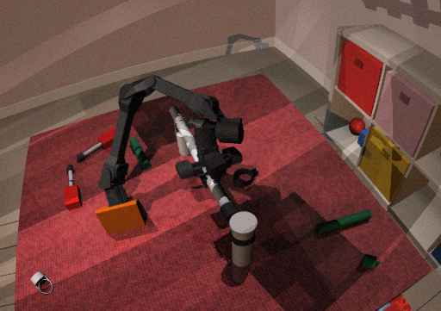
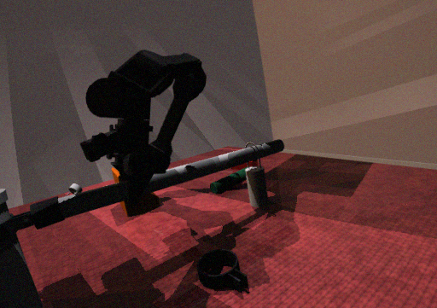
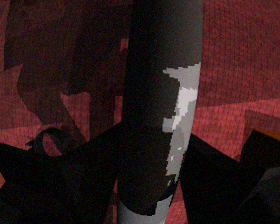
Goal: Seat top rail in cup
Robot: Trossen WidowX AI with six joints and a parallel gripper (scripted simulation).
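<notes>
Currently rail (image 1: 217, 190) (image 2: 205, 165) (image 3: 162, 60) runs btwn gripper's (image 1: 209, 169) (image 2: 136, 190) (image 3: 150, 165) fingers, clamped, cup (image 1: 229, 211) (image 2: 46, 212) end near post (image 1: 240, 246) (image 2: 9, 252).

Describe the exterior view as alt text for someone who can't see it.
A dark robot arm's jaws grip a long rail that slants up through a wire loop above a short post, its lower end at a black cup beside a big post at the left edge; a black ring clamp lies on the red mat.

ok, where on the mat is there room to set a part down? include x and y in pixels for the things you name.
Room: between the orange block (image 1: 121, 217) and the small white loop cap (image 1: 39, 277). Also right of the loose black band (image 1: 244, 177) (image 2: 217, 281), short of the shelf. Crowded: around the gripper (image 1: 211, 169) and rail (image 1: 219, 194) (image 2: 201, 168) (image 3: 165, 30).
</notes>
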